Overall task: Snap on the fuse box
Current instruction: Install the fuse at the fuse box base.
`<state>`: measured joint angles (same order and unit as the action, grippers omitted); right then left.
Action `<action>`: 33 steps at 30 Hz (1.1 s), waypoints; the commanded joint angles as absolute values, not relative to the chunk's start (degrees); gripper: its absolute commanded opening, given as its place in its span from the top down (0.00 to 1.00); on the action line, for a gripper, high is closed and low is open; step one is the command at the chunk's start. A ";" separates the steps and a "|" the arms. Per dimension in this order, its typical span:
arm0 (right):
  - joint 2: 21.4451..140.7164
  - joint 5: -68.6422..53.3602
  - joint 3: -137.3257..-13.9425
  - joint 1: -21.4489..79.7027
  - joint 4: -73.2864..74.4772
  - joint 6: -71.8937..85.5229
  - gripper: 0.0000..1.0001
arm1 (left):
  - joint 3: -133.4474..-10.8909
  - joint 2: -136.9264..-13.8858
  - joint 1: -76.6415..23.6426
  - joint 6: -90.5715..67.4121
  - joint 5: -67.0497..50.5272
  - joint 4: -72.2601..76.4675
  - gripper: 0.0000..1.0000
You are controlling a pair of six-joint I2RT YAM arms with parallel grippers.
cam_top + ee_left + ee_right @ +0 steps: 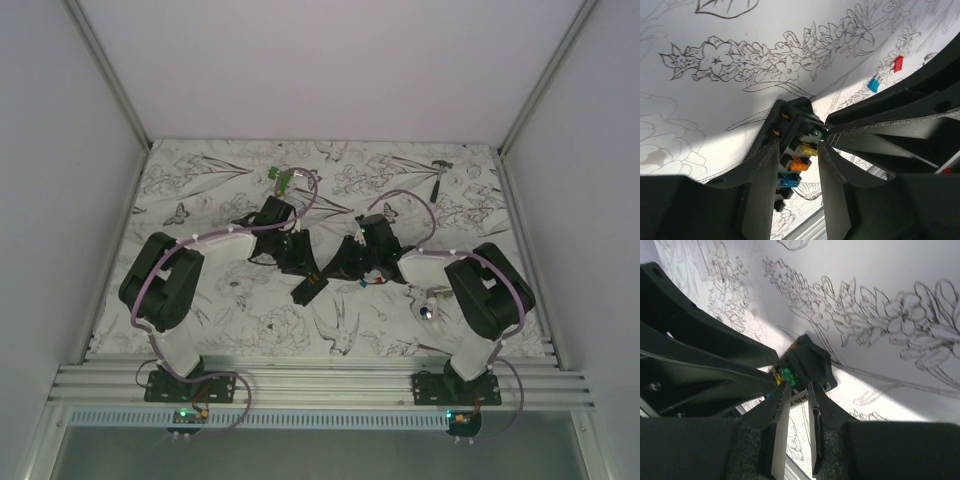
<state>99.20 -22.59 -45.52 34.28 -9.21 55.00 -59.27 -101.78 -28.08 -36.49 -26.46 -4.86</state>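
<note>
The fuse box (308, 288) is a small black block held tilted above the middle of the mat, between both grippers. In the left wrist view the fuse box (790, 117) shows a row of green, yellow, orange and blue fuses. My left gripper (798, 145) straddles its sides and looks shut on it; it also shows from above (298, 266). My right gripper (798, 386) is nearly closed on the box's far end (810, 360), beside the green fuse; it also shows from above (338, 270). Its fingertips (832, 131) meet the box from the right.
Loose red (898, 63) and blue (873, 84) fuses lie on the flower-print mat (200, 200) right of the box. A white-silver thing with a blue dot (428, 306) lies by the right arm. A green part (280, 177) and a small tool (440, 176) lie at the back.
</note>
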 commanded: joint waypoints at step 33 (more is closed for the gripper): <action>101.17 -26.54 -45.30 34.00 -16.85 55.58 0.66 | -57.08 -99.88 -27.43 -39.44 -23.58 -4.81 0.63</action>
